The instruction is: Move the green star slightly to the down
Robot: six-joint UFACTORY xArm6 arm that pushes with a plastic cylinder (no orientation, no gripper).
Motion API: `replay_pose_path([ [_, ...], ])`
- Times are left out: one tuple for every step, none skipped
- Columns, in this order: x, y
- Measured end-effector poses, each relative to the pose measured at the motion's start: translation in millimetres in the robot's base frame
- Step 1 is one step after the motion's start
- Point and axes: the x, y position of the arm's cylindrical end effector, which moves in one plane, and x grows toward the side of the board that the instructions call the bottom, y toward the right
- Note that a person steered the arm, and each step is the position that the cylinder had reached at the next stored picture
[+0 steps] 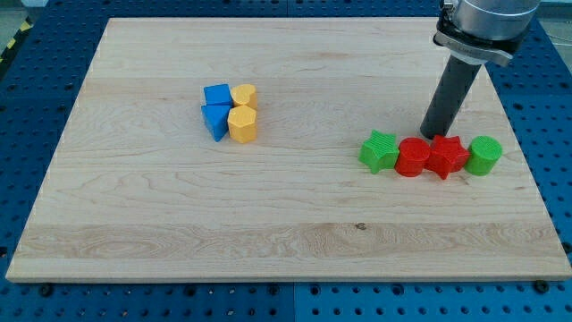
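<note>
The green star [379, 151] lies on the wooden board at the view's right, at the left end of a row of touching blocks. To its right come a red cylinder [413, 157], a red star [446, 156] and a green cylinder [483, 155]. My tip [434, 135] stands just above the row, between the red cylinder and the red star, up and to the right of the green star. It does not touch the green star.
A cluster sits left of centre: a blue cube [216, 95], a blue wedge-like block [215, 119], a yellow heart-shaped block and a yellow hexagonal block [242, 124]. The board's right edge [527, 170] runs close to the green cylinder.
</note>
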Motion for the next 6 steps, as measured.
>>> replay_pose_path([
  [7,0],
  [8,0],
  [-2,-11],
  [-14,-44],
  [-15,-77],
  [-2,-77],
])
